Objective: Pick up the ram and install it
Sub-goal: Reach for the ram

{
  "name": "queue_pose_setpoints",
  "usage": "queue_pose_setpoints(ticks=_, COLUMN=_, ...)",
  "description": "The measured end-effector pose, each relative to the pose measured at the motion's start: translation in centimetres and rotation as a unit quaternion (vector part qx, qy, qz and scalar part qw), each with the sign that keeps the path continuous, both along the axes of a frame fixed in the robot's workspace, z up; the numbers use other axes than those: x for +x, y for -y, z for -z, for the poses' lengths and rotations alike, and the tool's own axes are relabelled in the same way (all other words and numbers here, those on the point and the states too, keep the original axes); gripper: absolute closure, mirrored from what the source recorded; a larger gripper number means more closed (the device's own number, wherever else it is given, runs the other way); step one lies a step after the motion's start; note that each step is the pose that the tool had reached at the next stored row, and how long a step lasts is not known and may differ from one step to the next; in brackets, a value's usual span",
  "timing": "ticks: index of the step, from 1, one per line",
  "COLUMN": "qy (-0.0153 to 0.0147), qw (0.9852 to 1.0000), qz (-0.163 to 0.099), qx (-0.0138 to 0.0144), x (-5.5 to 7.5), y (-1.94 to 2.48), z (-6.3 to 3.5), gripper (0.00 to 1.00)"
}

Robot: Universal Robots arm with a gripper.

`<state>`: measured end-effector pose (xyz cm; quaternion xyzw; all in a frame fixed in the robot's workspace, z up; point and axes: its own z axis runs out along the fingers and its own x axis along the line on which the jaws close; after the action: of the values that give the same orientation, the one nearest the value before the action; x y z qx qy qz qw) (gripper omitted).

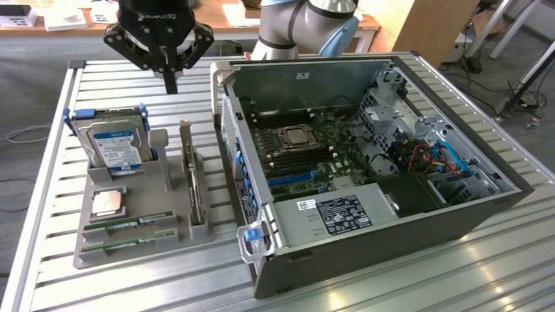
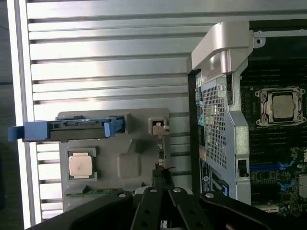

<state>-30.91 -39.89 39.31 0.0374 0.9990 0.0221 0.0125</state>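
Two green ram sticks lie flat in the front slots of the grey holder (image 1: 91,250), one (image 1: 130,223) just behind the other (image 1: 129,245). An edge of a ram stick (image 2: 96,191) shows in the wrist view beside the square processor chip (image 2: 80,166). My gripper (image 1: 171,88) hangs above the table behind the holder, well away from the sticks. Its fingers are shut with nothing between them. In the wrist view the shut gripper (image 2: 162,176) points down over the holder's edge near the case.
The holder also carries a hard drive (image 1: 114,146) in a blue bracket, a processor chip (image 1: 108,201) and an upright card (image 1: 187,170). The open computer case (image 1: 485,214) fills the exterior view's right, showing a motherboard (image 1: 334,170) with its socket (image 1: 295,138) and dark slots.
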Motion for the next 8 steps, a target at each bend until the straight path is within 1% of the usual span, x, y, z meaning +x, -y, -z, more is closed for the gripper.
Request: queue_pose_setpoints(ticks=8, qy=0.0, qw=1.0, qz=0.0, qx=0.0, x=-1.6, y=0.0, z=0.0, gripper=0.89)
